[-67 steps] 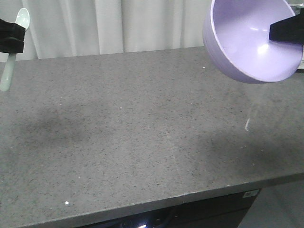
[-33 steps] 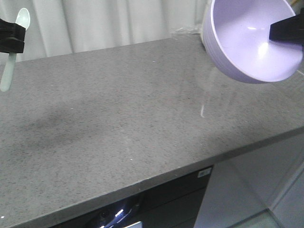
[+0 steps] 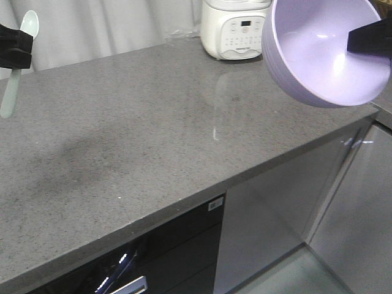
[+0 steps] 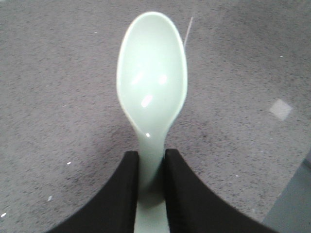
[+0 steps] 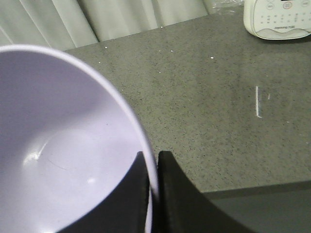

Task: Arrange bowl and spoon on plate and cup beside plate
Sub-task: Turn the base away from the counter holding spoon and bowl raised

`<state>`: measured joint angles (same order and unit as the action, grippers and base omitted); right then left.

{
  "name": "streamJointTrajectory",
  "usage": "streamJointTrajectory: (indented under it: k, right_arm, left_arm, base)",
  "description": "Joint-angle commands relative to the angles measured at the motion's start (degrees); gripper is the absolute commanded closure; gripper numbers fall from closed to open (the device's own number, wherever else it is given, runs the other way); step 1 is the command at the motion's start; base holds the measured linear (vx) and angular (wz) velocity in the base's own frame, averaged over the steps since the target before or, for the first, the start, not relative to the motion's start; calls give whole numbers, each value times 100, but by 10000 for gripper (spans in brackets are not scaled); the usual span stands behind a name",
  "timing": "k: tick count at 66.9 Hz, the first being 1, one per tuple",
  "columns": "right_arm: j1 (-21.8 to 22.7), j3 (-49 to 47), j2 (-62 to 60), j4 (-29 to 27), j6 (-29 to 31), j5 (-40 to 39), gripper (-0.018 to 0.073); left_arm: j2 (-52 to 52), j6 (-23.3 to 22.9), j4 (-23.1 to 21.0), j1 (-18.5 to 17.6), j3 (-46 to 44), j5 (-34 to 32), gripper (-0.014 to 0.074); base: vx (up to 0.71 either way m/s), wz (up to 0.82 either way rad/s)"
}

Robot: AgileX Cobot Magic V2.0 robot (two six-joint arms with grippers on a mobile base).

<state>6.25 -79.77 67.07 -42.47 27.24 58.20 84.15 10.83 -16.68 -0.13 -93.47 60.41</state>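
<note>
My left gripper [image 3: 13,49] [image 4: 151,160] is shut on the handle of the mint-green spoon [image 3: 18,55] [image 4: 151,82], which it holds up at the far left above the grey counter, head upward. My right gripper [image 3: 367,38] [image 5: 153,165] is shut on the rim of the lavender bowl [image 3: 318,49] [image 5: 58,160]. The bowl hangs tilted at the top right, its inside facing the front camera. One finger sits inside the bowl, the other outside. The plate and the cup are out of view.
A white kitchen appliance [image 3: 236,27] [image 5: 279,19] stands at the back of the grey counter [image 3: 141,135]. The counter's front edge runs diagonally, with a dark drawer front [image 3: 147,263] and grey cabinet doors [image 3: 275,214] below it. Pale curtains hang behind.
The counter has slid left and up in the front view, bringing the white appliance and the cabinets into sight. Both grippers keep the same place in frame and the same hold.
</note>
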Motion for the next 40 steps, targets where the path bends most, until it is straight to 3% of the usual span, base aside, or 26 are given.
streamJointTrajectory:
  k: [1,40]
  right_arm:
    - [34,-168,-115,-276,64,-271,565]
    - [34,-168,-115,-276,64,-271,565]
  left_arm:
    - [-205,2,-157,-9,-139,-284,604]
    - [-205,2,-157,-9,-139,-284,604]
  base:
    - [-6,-26]
    - [-4,-23]
